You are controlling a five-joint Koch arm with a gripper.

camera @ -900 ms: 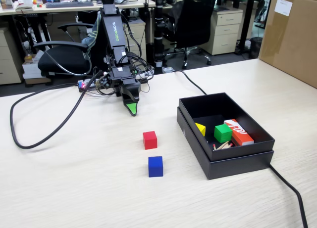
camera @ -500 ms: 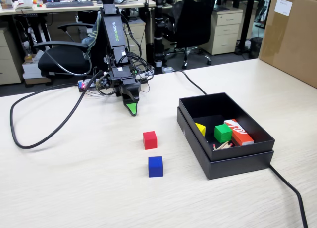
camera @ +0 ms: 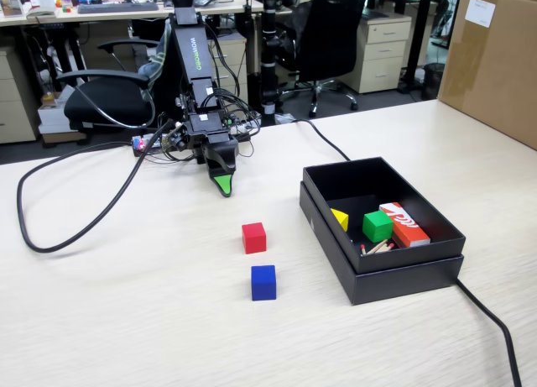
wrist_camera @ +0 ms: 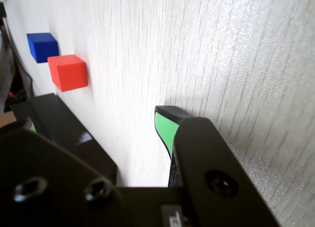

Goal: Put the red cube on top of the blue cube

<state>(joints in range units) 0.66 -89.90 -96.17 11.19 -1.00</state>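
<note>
We see our pincer (camera: 223, 185) down near the table (camera: 126, 303), holding nothing; its opening we cannot tell. Ahead lies the red cube (camera: 254, 237), then the blue cube (camera: 263, 283).

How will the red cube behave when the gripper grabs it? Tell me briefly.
The red cube looks rigid, with flat faces and sharp edges, so it should sit still rather than roll. Its matte surface suggests it won't slip much. It stands free on the table, apart from the blue cube, so a stray push would probably slide it.
</note>
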